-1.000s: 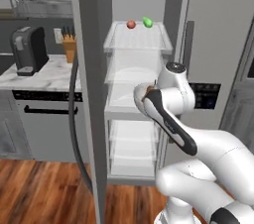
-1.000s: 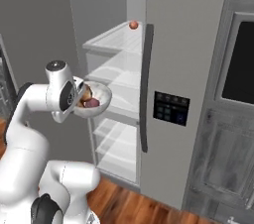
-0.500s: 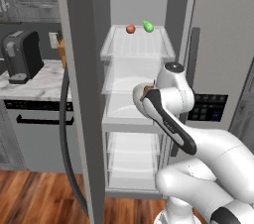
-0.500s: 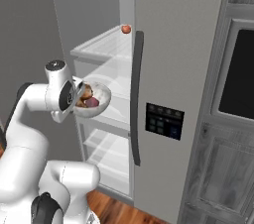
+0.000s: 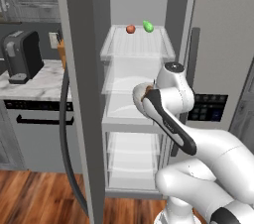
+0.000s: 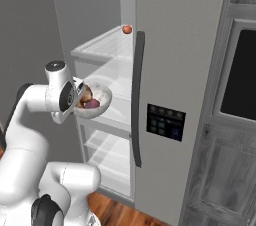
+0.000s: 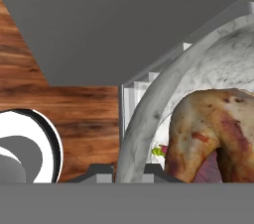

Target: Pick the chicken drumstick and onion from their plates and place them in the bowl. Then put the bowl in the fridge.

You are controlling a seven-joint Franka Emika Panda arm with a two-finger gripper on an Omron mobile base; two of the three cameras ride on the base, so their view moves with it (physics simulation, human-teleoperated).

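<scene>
The two-finger end effector (image 6: 76,101) is clamped on the rim of the round, deep, speckled whitish-grey bowl (image 6: 95,104), jaws together on the near wall. In the hand view the bowl rim (image 7: 149,114) arcs up from between the fingertips. The lumpy golden-brown chicken drumstick (image 7: 213,134) sits inside the bowl, with the reddish-purple onion (image 6: 92,103) tucked beside it; in the right base view both are in the bowl, at about 3 o'clock of the wrist.

The bowl is held in the air in front of the tall grey stainless fridge (image 6: 185,70), level with the middle white shelf (image 5: 124,106), not yet resting on it. The fridge's open door (image 5: 79,94) with its long dark handle (image 5: 64,134) stands at 9 o'clock of the arm in the left base view. A small red fruit (image 5: 130,28) and a green fruit (image 5: 148,26) sit on the top shelf, well apart from the bowl.

Risks, as a judgement:
- One-sided rim pinch: the bowl may tilt or slip, spilling the drumstick or onion.
- The far rim may catch a shelf edge on entry if the height is off.
- The elbow may brush the open door or the shut right-hand door.
- Letting go before the base sits flat on the shelf drops the bowl.
</scene>
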